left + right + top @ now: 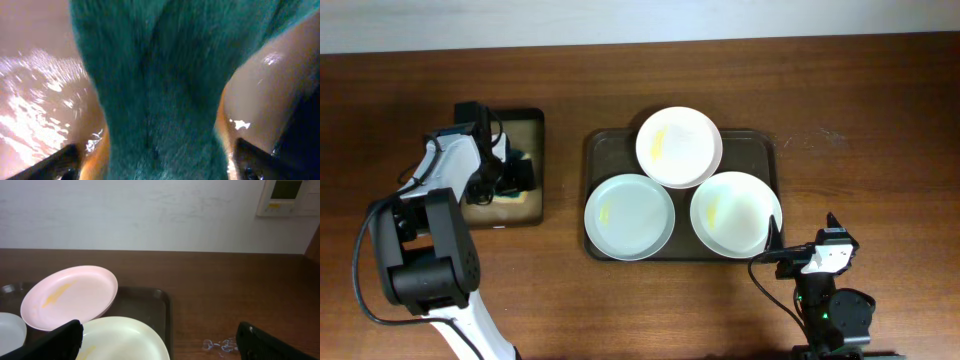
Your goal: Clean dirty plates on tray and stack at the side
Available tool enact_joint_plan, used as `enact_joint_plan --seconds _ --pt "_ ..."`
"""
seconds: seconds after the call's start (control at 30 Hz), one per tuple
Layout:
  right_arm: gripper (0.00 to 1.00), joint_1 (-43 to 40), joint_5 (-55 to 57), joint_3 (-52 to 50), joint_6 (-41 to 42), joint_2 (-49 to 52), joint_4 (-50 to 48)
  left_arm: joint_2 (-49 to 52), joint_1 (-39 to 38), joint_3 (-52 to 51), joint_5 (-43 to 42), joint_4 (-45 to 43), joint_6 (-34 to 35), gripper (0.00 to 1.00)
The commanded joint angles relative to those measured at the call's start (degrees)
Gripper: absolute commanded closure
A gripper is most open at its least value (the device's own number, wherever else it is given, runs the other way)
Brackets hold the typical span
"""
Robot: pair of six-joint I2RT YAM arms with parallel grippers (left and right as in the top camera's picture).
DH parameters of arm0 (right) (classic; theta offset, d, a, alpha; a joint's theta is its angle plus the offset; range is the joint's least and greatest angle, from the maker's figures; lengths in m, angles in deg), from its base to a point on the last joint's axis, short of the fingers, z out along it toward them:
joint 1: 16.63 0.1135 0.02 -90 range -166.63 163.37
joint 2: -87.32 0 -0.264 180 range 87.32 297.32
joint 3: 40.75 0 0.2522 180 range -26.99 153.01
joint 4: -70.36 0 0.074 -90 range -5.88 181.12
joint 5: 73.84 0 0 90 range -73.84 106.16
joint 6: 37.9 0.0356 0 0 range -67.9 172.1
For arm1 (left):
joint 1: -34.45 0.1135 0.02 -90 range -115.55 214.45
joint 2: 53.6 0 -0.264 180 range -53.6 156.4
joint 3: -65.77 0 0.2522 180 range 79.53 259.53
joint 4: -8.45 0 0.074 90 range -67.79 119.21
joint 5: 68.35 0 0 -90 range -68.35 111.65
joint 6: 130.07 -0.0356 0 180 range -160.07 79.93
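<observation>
Three white plates lie on the dark brown tray (602,148): one at the back (679,146), one front left (629,216), one front right (736,214), each with a faint yellow smear. My right gripper (801,230) is open and empty, just off the tray's front right corner. In the right wrist view its fingers (160,341) frame the front right plate (125,340), with the back plate (70,297) behind it. My left gripper (510,178) is down over the small black tray, open with its fingers (155,167) on either side of a green sponge (160,85).
The narrow black tray (532,125) that holds the sponge sits left of the brown tray (147,302). A few wet marks (220,344) lie on the wooden table to the right of the brown tray. A white wall stands behind the table.
</observation>
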Motion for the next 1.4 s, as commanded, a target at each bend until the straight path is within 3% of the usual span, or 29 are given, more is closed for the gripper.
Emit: enact_joint_plan --seconds 0.0,0.13,0.2,0.27,0.3,0.33,0.37,0.47,0.5,0.57,0.6,0.67,1.0,1.37 --pt "0.02 -0.2 0.5 -0.5 -0.2 -0.3 0.2 -0.7 0.1 -0.3 -0.7 2.0 0.1 0.4" --pt "0.02 -0.2 0.5 -0.5 -0.2 -0.3 0.2 -0.7 0.1 -0.3 -0.7 2.2 0.1 0.83" --pt "0.02 -0.2 0.5 -0.5 -0.2 -0.3 0.2 -0.7 0.1 -0.3 -0.7 2.0 0.1 0.96" --pt "0.02 -0.2 0.5 -0.5 -0.2 -0.3 0.2 -0.7 0.1 -0.3 -0.7 1.8 0.1 0.98" --pt "0.01 -0.2 0.5 -0.5 -0.2 -0.3 0.2 -0.7 0.1 -0.3 -0.7 1.3 0.1 0.81" --pt "0.02 -0.2 0.5 -0.5 -0.2 -0.3 0.2 -0.7 0.1 -0.3 -0.7 1.0 0.1 0.46" --pt "0.02 -0.2 0.5 -0.5 -0.2 -0.3 0.2 -0.7 0.1 -0.3 -0.7 0.8 0.1 0.03" --pt "0.02 -0.2 0.5 -0.5 -0.2 -0.3 0.2 -0.7 0.1 -0.3 -0.8 0.2 0.1 0.01" --pt "0.02 -0.2 0.5 -0.5 -0.2 -0.3 0.2 -0.7 0.1 -0.3 -0.8 0.1 0.1 0.05" --pt "0.02 -0.2 0.5 -0.5 -0.2 -0.3 0.2 -0.7 0.1 -0.3 -0.8 0.0 0.1 0.47" --pt "0.02 -0.2 0.5 -0.5 -0.2 -0.3 0.2 -0.7 0.1 -0.3 -0.7 0.0 0.1 0.75" --pt "0.02 -0.2 0.5 -0.5 -0.2 -0.3 0.2 -0.7 0.1 -0.2 -0.7 0.0 0.1 1.0" --pt "0.02 -0.2 0.5 -0.5 -0.2 -0.3 0.2 -5.5 0.1 8.0 -1.7 6.7 0.1 1.0" --pt "0.02 -0.2 0.5 -0.5 -0.2 -0.3 0.2 -14.7 0.1 9.1 -2.5 6.9 0.1 1.0"
